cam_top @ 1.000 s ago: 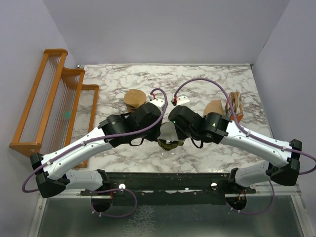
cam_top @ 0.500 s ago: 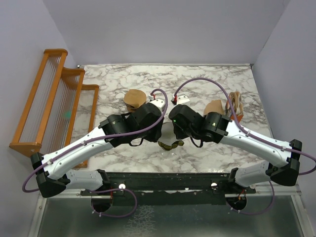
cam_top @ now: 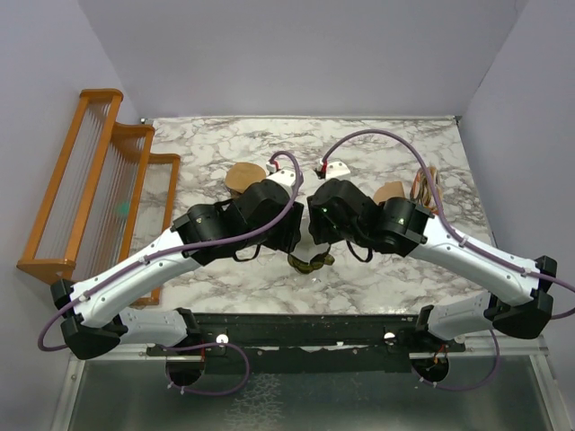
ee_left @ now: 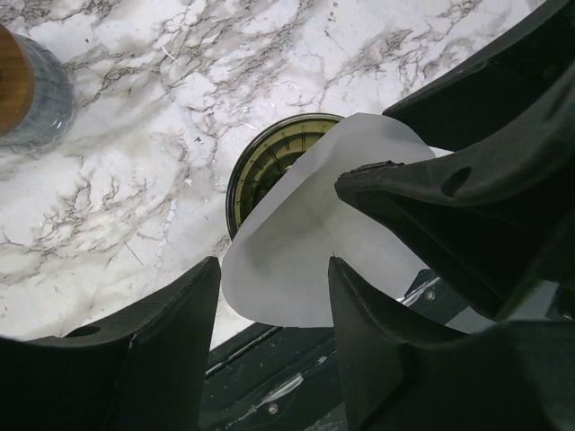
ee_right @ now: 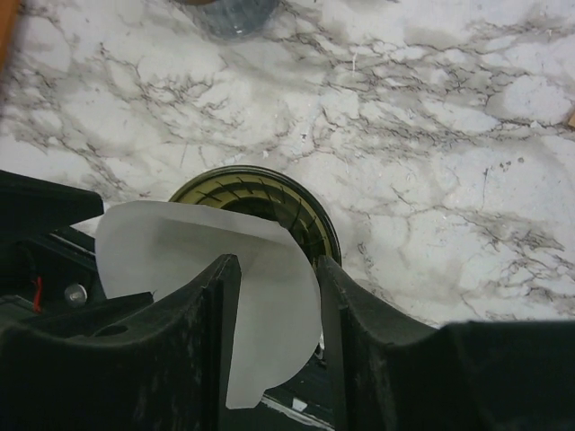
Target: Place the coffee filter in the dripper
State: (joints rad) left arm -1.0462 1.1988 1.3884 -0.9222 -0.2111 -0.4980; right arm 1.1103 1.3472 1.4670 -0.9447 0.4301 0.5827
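The dripper is a dark olive ribbed cone standing on the marble near the table's front edge. The coffee filter, white paper, lies tilted over the near part of the dripper's mouth, and its lower edge stays short of the table edge. My left gripper hangs above it, its jaws apart and the paper showing in the gap. My right gripper is open too, straddling the paper's edge. In the top view both wrists are apart over the dripper and the filter shows between them.
A glass cup with a brown lid stands behind the left wrist. A tan paper piece lies at the back right. A wooden rack runs along the left side. The black table frame lies just beyond the front edge.
Both grippers have gone from shut to open, letting go of the filter. Both wrists have shifted a little toward the back of the table; the dripper stays put.
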